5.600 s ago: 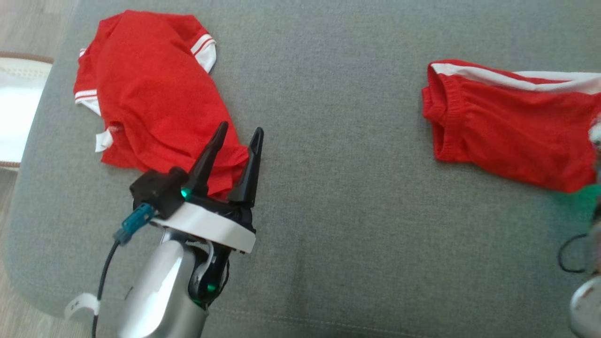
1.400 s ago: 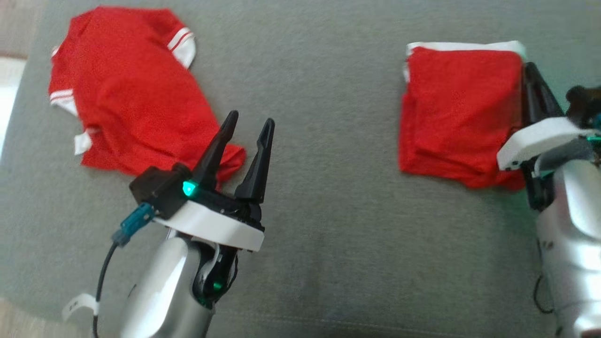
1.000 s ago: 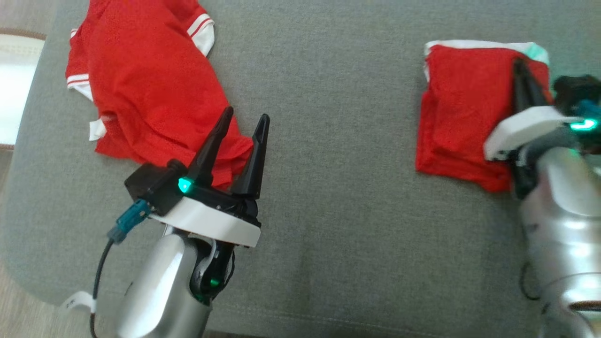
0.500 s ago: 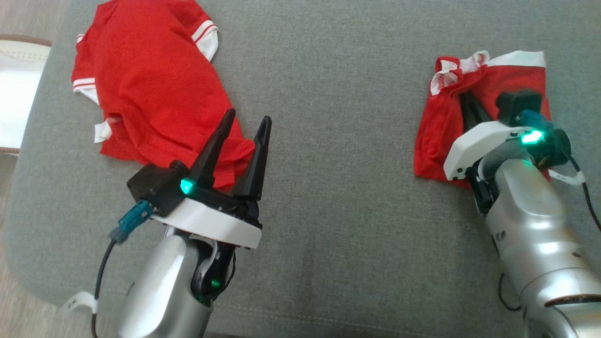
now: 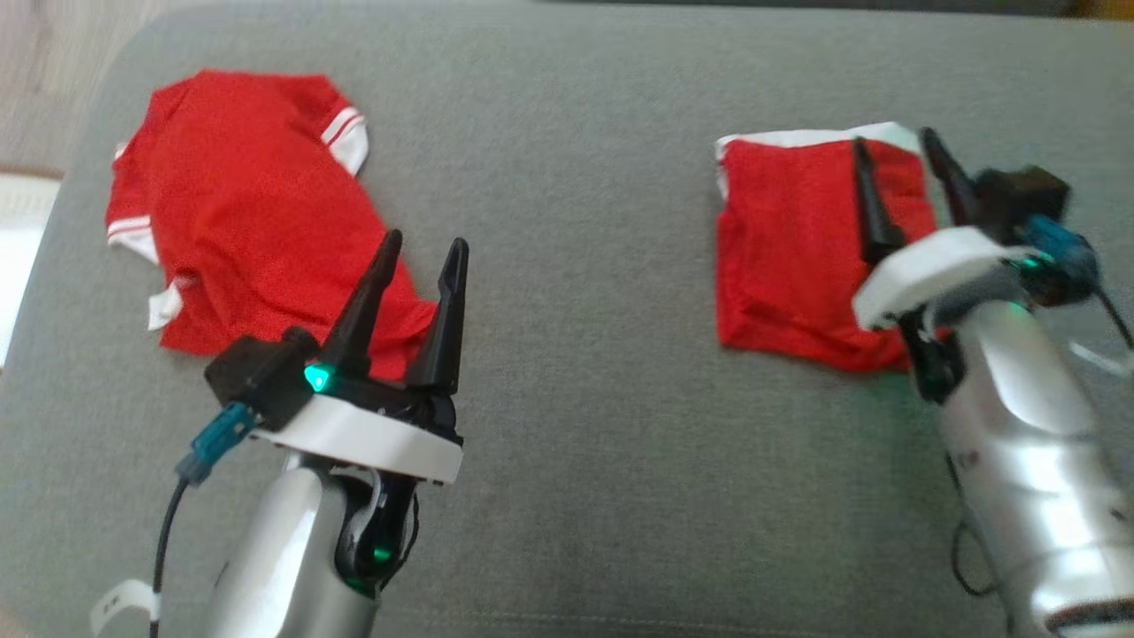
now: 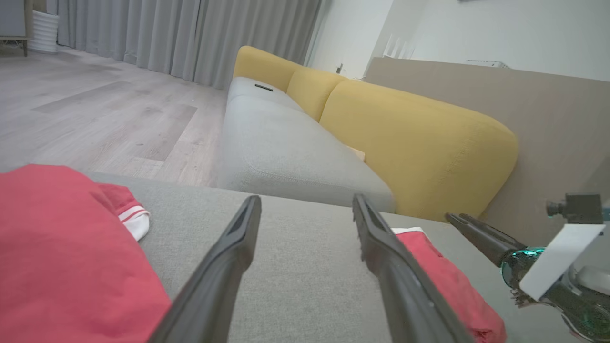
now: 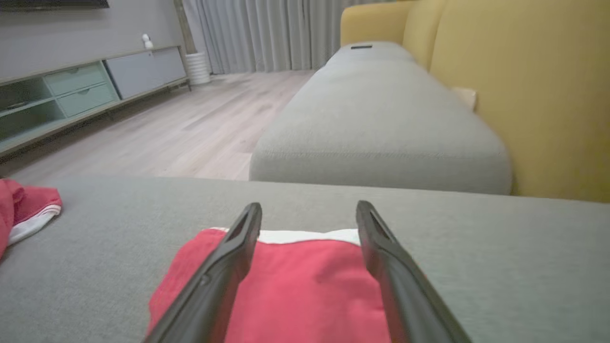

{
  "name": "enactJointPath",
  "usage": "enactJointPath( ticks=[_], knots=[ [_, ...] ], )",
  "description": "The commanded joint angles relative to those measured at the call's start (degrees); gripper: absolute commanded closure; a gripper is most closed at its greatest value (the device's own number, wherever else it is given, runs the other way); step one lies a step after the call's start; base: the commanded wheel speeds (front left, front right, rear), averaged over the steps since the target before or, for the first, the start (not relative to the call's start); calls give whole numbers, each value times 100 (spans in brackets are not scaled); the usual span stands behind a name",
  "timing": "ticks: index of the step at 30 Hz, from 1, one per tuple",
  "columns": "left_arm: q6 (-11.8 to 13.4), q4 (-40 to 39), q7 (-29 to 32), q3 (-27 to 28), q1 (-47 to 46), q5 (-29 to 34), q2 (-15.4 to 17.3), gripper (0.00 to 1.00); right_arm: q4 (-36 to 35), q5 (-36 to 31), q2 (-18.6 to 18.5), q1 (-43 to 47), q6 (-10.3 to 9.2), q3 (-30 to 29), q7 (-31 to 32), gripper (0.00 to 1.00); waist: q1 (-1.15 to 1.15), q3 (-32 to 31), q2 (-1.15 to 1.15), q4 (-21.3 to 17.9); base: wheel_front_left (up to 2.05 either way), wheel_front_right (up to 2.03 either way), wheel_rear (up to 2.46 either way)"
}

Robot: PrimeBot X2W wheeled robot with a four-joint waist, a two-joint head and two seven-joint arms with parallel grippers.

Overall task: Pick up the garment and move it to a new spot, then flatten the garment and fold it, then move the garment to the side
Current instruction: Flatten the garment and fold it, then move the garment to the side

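Observation:
The garment, red shorts with a white band, lies folded into a rough square on the grey cushion at the right. My right gripper stands open above its right part, with nothing between the fingers; the right wrist view has the folded garment under the spread fingers. Over the cushion's left half my left gripper is open and empty, its fingers over the near corner of a red shirt. The garment also lies past the left gripper's right finger.
A crumpled red shirt with white-striped sleeves lies at the cushion's left. A second grey seat with yellow backrests stands beyond. Wooden floor runs to the left, with a low cabinet by the wall.
My right gripper has opened and let go of the garment, which now lies flat and folded instead of bunched. The head camera shifted. The left arm stays as it was.

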Motion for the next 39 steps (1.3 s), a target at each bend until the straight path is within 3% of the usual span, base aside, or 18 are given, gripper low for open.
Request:
enactJointPath(
  ticks=[1,6,16,31,39],
  knots=[
    [-34,-241,-33,237,14,19,47,0,-443,41,-95,276,-5,-22,-60,0,0,-226,0,-212,0,0,0],
    [-34,-281,-33,391,109,18,47,0,-1247,17,-199,980,-5,-345,-61,0,0,-403,0,-435,0,0,0],
    [-32,-268,-33,513,222,62,47,0,-2557,-99,84,2205,-5,-843,-62,0,0,-601,0,-726,0,0,0],
    [-33,-223,-33,493,412,272,47,0,-3066,-285,321,2624,-5,-1015,98,0,0,-616,0,-796,0,0,0],
    [-34,-270,-33,362,236,268,47,0,-3121,-444,339,2424,-5,-1159,355,0,0,-322,0,-661,0,0,0]
  ],
)
